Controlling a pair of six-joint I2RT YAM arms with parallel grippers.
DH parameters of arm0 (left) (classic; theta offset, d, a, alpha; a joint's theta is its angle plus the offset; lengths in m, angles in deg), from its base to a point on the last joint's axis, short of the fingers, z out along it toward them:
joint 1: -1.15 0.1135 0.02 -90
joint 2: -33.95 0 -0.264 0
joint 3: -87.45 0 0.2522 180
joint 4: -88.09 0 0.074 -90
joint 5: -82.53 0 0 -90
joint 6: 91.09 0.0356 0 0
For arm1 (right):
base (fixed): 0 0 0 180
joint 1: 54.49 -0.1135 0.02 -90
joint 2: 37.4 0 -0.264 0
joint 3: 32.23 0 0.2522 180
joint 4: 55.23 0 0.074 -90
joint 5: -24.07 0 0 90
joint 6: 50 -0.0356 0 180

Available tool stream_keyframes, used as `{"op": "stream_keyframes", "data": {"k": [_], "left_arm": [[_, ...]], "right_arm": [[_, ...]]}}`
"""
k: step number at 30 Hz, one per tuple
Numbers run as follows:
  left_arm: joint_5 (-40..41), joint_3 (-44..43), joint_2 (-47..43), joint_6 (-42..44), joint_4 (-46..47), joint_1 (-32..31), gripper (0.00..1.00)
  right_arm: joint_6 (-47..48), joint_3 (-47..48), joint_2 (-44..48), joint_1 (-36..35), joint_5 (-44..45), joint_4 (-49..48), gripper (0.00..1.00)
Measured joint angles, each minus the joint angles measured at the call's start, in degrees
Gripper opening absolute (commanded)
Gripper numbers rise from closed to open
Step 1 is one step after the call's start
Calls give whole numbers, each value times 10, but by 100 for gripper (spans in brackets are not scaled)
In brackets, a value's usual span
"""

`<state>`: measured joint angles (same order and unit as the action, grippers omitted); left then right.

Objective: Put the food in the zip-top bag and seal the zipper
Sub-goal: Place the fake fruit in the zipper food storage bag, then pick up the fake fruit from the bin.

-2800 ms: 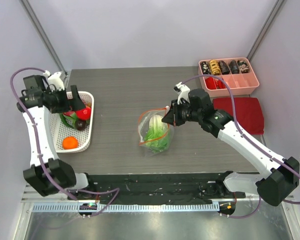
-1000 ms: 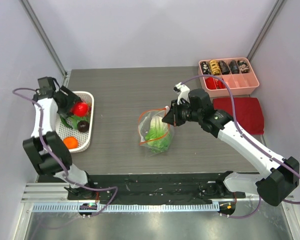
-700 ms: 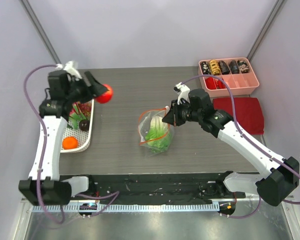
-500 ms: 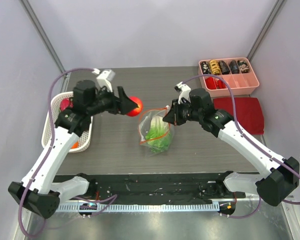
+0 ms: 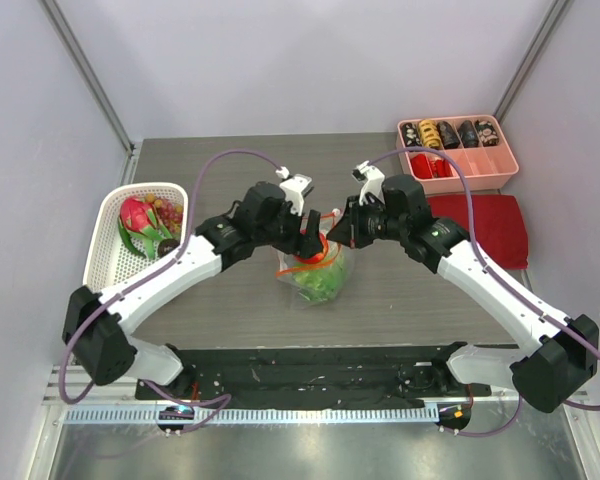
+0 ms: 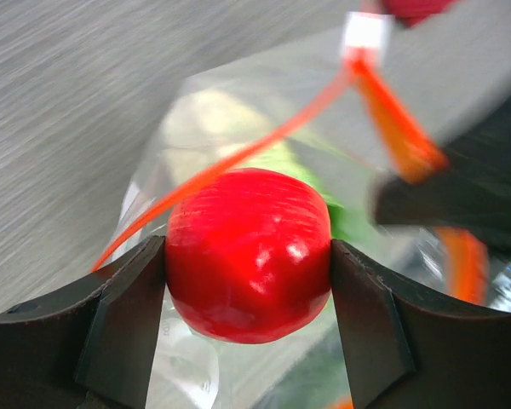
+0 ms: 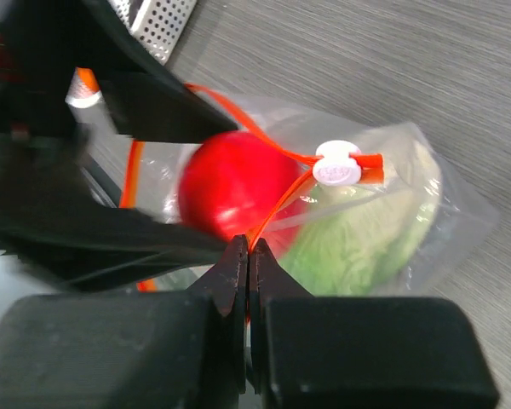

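Note:
My left gripper is shut on the glossy red fruit and holds it at the open mouth of the clear zip-top bag. In the left wrist view the fruit sits between both fingers, over the bag. The lettuce lies inside the bag and shows in the right wrist view. My right gripper is shut on the orange-red zipper and holds the mouth up; its white slider is close by. The orange fruit is hidden.
A white basket at the left holds the dragon fruit. A pink compartment tray stands at the back right, with a dark red cloth in front of it.
My left arm lifted the red fruit out of the basket and carried it right to the bag's mouth. My right gripper kept its hold on the zipper.

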<state>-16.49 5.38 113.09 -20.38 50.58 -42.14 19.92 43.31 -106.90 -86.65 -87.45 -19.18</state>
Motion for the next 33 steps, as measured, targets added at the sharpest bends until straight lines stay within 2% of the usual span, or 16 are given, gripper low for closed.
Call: {"op": "stream_keyframes", "data": {"k": [3, 4, 5, 6, 7, 10, 15, 17, 20, 21, 25, 31, 33], "left_arm": [[65, -2, 37, -10, 1, -13, 53], [83, -7, 50, -13, -6, -15, 72], [99, -14, 63, -16, -12, -17, 80], [112, -21, 74, -18, -20, -17, 93], [119, -25, 78, -20, -24, -16, 99], [115, -23, 58, -25, -43, -2, 100], [58, -16, -72, -16, -65, 52, 100], [33, -35, -126, -10, -85, 80, 100], [-6, -80, -158, 3, -124, 134, 100], [-29, -89, -162, 9, -134, 161, 100], [-90, -92, -157, 69, -201, 339, 97], [-122, -56, -95, 158, -297, 546, 89], [-120, -44, -63, 184, -317, 611, 90]], "right_arm": [[-3, 0, 0, 0, -13, -9, 1], [-5, 0, 0, 1, -17, -13, 1], [-7, 0, 0, 1, -21, -16, 1], [-8, 0, 0, 2, -23, -17, 1], [-9, 0, 0, 3, -26, -18, 1], [-11, 0, 0, 8, -31, -22, 1], [-10, -7, 3, 16, -32, -26, 1], [-10, -10, 3, 18, -32, -26, 1], [-10, -10, 3, 19, -32, -26, 1], [-10, -10, 3, 19, -32, -26, 1], [-8, -11, 3, 19, -32, -26, 1], [-5, -14, 6, 19, -33, -26, 1], [-4, -14, 6, 19, -33, -26, 1]]}}
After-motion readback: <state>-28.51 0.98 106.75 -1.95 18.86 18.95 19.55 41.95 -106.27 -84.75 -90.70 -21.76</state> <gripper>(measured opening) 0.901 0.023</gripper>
